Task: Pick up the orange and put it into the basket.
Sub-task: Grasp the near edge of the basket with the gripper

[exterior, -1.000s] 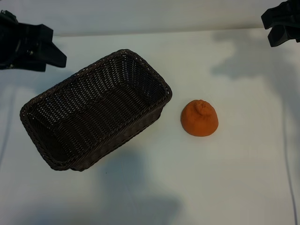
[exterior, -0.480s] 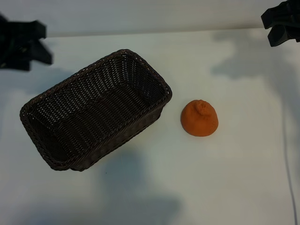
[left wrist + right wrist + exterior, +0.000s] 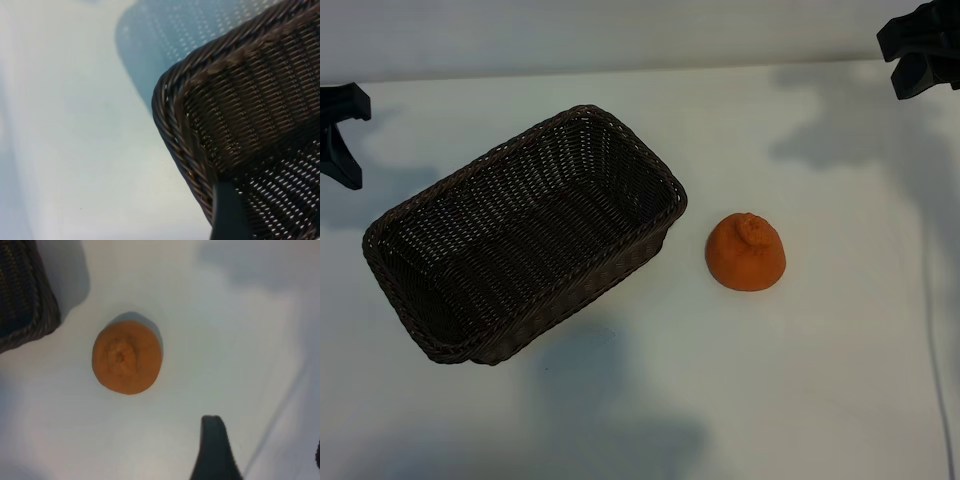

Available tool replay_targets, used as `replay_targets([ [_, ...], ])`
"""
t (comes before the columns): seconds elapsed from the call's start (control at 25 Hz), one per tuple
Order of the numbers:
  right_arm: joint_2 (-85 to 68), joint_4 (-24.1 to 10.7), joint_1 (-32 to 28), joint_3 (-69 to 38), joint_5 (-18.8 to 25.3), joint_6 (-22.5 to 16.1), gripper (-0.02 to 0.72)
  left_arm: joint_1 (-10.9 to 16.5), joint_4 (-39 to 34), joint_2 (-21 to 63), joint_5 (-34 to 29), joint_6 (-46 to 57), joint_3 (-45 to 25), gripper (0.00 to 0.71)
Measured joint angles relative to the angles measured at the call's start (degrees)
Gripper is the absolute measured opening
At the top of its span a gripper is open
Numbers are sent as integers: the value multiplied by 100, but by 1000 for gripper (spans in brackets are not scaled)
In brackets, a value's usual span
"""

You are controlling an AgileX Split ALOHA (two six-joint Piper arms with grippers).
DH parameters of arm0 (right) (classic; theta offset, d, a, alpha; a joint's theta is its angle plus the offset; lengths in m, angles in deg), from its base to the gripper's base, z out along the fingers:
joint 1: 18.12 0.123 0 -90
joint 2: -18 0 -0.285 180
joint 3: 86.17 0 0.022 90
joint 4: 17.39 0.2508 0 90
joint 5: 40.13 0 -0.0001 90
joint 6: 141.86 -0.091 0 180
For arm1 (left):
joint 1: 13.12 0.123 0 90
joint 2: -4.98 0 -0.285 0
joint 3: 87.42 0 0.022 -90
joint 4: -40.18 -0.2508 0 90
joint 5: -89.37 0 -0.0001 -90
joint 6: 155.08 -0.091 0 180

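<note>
The orange [image 3: 746,252] lies on the white table just right of the basket [image 3: 620,125], stem bump up, and nothing touches it. The dark brown wicker basket sits diagonally at centre left with nothing inside. My left gripper [image 3: 358,140] is at the far left edge beyond the basket's back corner, open and holding nothing. In the left wrist view one of its fingers [image 3: 227,210] hangs over a basket corner [image 3: 170,125]. My right gripper [image 3: 890,66] is at the top right corner, open and well away from the orange. The right wrist view shows the orange [image 3: 127,357] ahead of the open right gripper [image 3: 265,440].
The white table [image 3: 790,400] extends in front of and to the right of the orange. A corner of the basket [image 3: 25,300] shows in the right wrist view beside the orange. Arm shadows fall on the table surface.
My left gripper has pulled back leftward, from beside the basket's back corner to the edge of the view. The right gripper, orange and basket have not moved.
</note>
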Motion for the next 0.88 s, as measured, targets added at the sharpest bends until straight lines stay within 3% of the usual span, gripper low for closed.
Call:
replay_targets([
  [0.36,0,0,0,0,0,0,468,0,0,0,596,418,-609,448],
  [0.72,0,0,0,0,0,0,468,0,0,0,1854,883,-1581,448],
  [0.88,0,0,0,0,0,0,468,0,0,-42,2058,947,-1750,447],
])
